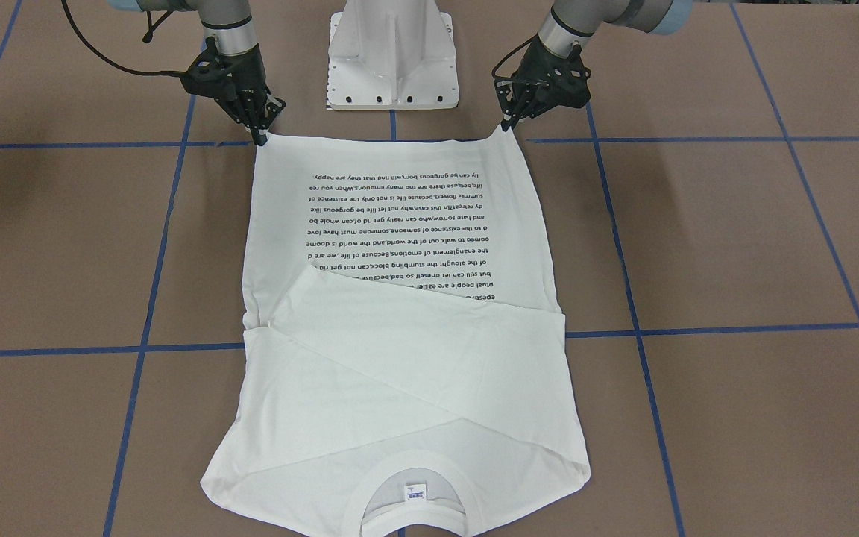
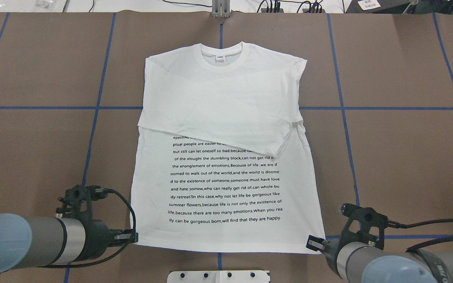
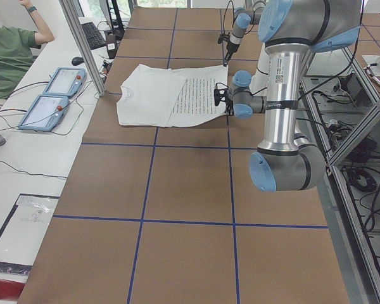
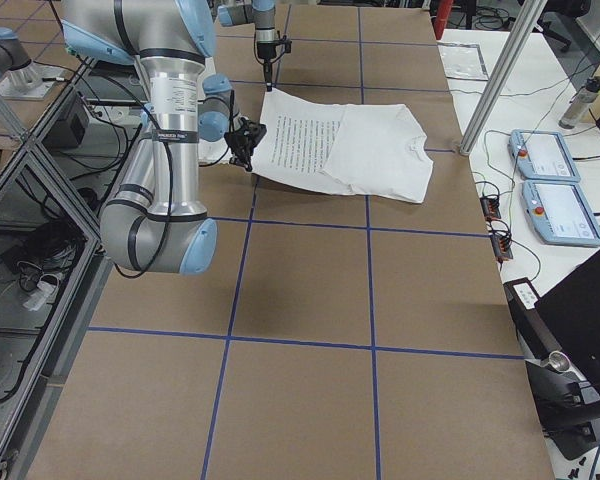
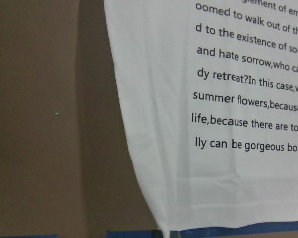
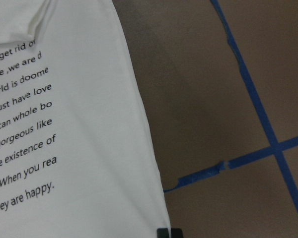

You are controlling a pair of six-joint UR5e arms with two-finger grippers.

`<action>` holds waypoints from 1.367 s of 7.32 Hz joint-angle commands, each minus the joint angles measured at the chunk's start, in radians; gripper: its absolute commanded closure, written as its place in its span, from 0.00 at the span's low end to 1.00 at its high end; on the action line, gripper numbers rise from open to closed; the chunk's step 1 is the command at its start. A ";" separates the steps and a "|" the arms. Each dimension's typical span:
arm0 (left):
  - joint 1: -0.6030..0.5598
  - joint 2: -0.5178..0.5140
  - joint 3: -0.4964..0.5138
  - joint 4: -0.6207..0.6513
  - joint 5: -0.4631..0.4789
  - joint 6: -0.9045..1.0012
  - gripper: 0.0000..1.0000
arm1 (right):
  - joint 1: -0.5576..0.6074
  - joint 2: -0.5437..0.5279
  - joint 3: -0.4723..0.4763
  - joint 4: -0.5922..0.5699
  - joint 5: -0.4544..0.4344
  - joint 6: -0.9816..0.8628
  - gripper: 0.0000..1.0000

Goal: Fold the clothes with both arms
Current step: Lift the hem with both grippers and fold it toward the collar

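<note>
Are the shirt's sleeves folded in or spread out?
Folded in. Both sleeves lie crossed over the chest of the shirt, covering the top of the printed text; the body is at full length, its hem end held off the table by both grippers.

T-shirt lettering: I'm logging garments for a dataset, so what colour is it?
Black lettering on the white T-shirt; it shows clearest in the overhead exterior view.

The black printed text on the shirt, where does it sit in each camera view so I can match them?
Front-facing: printed text upside down, upper centre.
Overhead: text upright, centre, lower half of shirt.
Exterior left: text upper middle, shirt's right part.
Exterior right: text upper middle, shirt's left part.
Left wrist: text upper right.
Right wrist: text along left edge.
Shared landmark: the hem, just past the last text line.
</note>
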 commanded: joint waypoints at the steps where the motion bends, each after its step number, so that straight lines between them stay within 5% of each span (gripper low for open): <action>1: -0.007 -0.008 -0.280 0.293 -0.092 0.001 1.00 | 0.095 0.019 0.214 -0.208 0.173 -0.104 1.00; 2: -0.063 -0.039 -0.357 0.419 -0.176 0.008 1.00 | 0.185 0.054 0.239 -0.232 0.278 -0.138 1.00; 4: -0.175 -0.209 -0.311 0.568 -0.225 0.106 1.00 | 0.322 0.082 0.216 -0.252 0.339 -0.305 1.00; 8: -0.514 -0.381 -0.030 0.597 -0.298 0.412 1.00 | 0.615 0.431 -0.133 -0.319 0.396 -0.572 1.00; 10: -0.574 -0.444 0.109 0.593 -0.295 0.494 1.00 | 0.744 0.472 -0.236 -0.312 0.439 -0.733 1.00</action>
